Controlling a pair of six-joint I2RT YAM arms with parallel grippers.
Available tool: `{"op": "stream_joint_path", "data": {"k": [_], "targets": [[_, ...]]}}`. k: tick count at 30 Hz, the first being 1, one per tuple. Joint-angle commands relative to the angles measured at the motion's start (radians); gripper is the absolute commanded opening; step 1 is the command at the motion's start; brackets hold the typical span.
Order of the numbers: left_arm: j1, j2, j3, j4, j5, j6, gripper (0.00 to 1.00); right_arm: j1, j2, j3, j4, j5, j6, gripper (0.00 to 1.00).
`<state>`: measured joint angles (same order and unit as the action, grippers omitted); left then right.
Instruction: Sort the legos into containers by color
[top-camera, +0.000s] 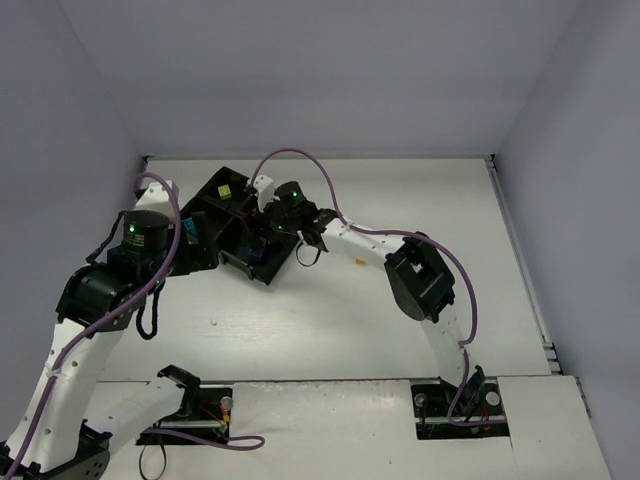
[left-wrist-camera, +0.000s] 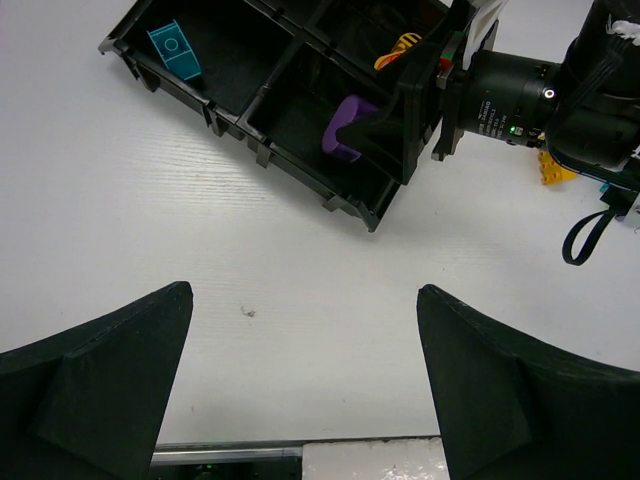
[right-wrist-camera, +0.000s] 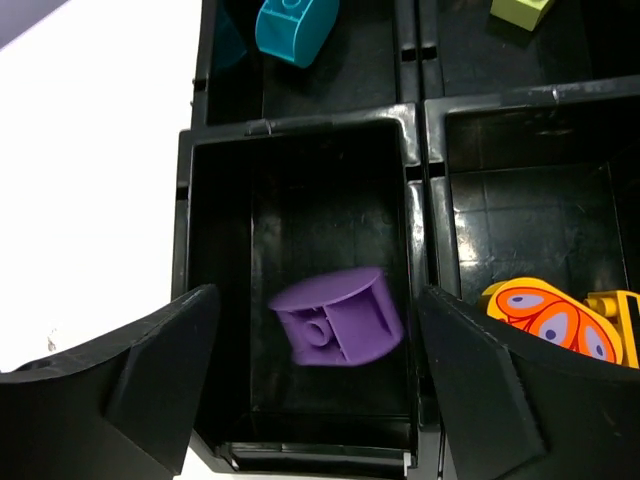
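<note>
Purple brick (right-wrist-camera: 338, 325) is sitting loose in its own compartment of the black tray (right-wrist-camera: 415, 210), on the near side of the tray toward the right, and it looks a bit blurred in the right wrist view. The right gripper (right-wrist-camera: 318, 300) hangs right over that compartment with its fingers apart. There's a gap on both sides of the brick, so nothing is pinched. I'd call this the release end of the purple drop-off.

Around it, the sorting looks decent: a teal brick (right-wrist-camera: 295, 25) is in the compartment beyond, a lime green one (right-wrist-camera: 520, 8) is in the far left one, and an orange piece with a butterfly-ish pattern (right-wrist-camera: 550, 315) plus a yellow brick (right-wrist-camera: 615, 310) are in the one beside the purple.

What's left, as far as I can see, is a small yellow brick (left-wrist-camera: 552, 168) lying on the white table (left-wrist-camera: 300, 250) just right of the tray, near the right arm. My guess for the next move is to lift the right gripper straight up so the fingers clear the low walls, swing right, come down around that yellow one and carry it to the orange/yellow compartment. It's tiny, so the fingers need to be well centred.

The left gripper (left-wrist-camera: 302, 292) is spread wide and empty over bare table, on the near side of the tray.

There's a printed white label on the right gripper's body, and green indicator lights on the arms
</note>
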<state>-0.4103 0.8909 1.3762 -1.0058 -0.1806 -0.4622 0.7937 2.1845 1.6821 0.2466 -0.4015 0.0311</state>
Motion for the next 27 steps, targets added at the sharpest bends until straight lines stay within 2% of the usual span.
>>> {"op": "stream_joint_path", "data": {"k": [1, 6, 13, 21, 24, 25, 27], "targets": [[0.004, 0.020, 0.001, 0.032, 0.003, -0.026, 0.87, 0.003, -0.049, 0.056, 0.056, 0.023, 0.018, 0.78], [0.004, 0.069, 0.007, 0.068, 0.012, -0.018, 0.87, -0.016, -0.107, 0.038, 0.023, 0.023, 0.024, 0.84], [0.002, 0.148, 0.027, 0.119, 0.026, 0.025, 0.87, -0.148, -0.288, -0.146, 0.028, 0.061, 0.157, 0.79], [0.001, 0.174, -0.029, 0.248, 0.127, 0.089, 0.87, -0.339, -0.521, -0.369, -0.068, 0.306, 0.220, 0.74], [0.001, 0.169, -0.075, 0.292, 0.167, 0.112, 0.87, -0.376, -0.581, -0.432, -0.138, 0.372, 0.216, 0.72], [-0.001, 0.163, -0.110, 0.355, 0.180, 0.125, 0.87, -0.395, -0.607, -0.484, -0.170, 0.459, 0.201, 0.71], [0.001, 0.163, -0.130, 0.369, 0.181, 0.125, 0.87, -0.404, -0.630, -0.495, -0.184, 0.476, 0.204, 0.70]]}}
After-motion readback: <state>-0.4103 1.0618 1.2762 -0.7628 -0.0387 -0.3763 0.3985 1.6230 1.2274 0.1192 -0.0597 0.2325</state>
